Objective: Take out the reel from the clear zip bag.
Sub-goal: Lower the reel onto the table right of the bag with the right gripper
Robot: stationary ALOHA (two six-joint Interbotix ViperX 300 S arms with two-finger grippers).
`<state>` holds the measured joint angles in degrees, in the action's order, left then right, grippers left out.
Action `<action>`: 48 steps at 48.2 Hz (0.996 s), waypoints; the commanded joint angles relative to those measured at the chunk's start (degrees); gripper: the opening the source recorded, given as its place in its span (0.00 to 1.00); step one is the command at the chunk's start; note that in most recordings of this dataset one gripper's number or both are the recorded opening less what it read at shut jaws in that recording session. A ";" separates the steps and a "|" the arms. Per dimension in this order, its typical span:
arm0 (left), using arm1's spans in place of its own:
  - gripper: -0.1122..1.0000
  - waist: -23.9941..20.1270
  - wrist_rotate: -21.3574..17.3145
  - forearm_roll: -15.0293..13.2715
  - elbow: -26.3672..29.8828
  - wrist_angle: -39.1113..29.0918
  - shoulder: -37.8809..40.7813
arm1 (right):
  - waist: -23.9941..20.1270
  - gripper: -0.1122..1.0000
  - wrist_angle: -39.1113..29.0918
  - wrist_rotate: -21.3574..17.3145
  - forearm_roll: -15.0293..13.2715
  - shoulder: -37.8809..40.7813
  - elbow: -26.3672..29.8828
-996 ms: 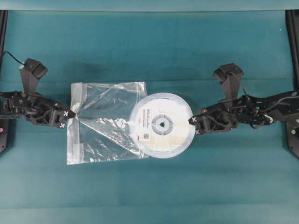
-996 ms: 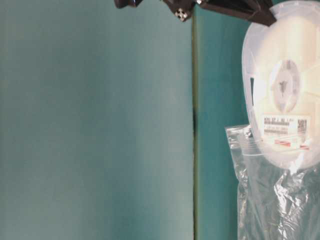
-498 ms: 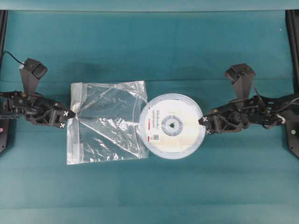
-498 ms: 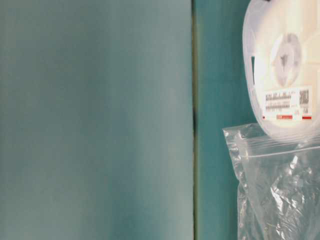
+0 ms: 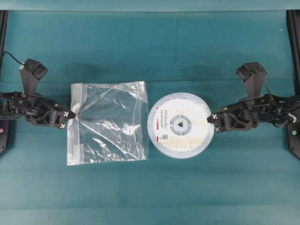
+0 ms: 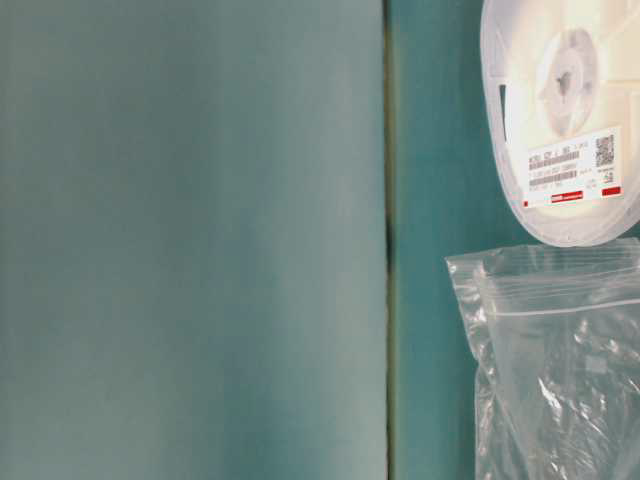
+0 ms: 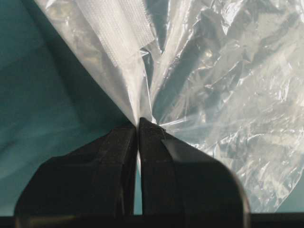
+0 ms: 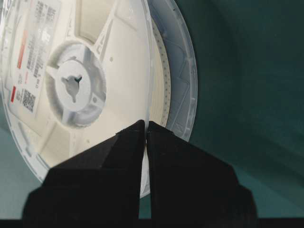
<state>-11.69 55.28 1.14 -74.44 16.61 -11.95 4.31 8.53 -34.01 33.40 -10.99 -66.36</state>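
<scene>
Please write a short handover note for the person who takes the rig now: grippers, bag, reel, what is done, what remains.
Left gripper: shut on the left edge of the clear zip bag, which lies on the table.
Right gripper: shut on the right rim of the reel.
Done: the reel is fully out of the bag, just right of its opening.
Left: probably only to set the reel down and release both.

Table-level view chops off the reel (image 6: 565, 110) at the top and right edges, and the clear zip bag (image 6: 560, 370) runs out the bottom right corner. Label (image 5: 162, 125) print is way too tiny to read from overhead — the code's just a smudge. Both arms get cut at the side edges too.
</scene>
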 commanded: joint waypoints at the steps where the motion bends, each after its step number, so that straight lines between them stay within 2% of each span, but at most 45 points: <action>1: 0.10 -0.09 -0.18 0.18 0.62 0.18 -0.09 | 0.09 0.14 0.18 -0.26 0.09 -0.79 0.09; 48: 0.10 -0.09 -0.09 0.09 0.79 0.26 -0.09 | 0.26 0.14 -1.23 -0.26 0.09 -3.78 -1.41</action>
<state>-11.69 55.28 1.14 -74.36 16.61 -11.95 4.48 7.03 -34.01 33.31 -13.97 -68.03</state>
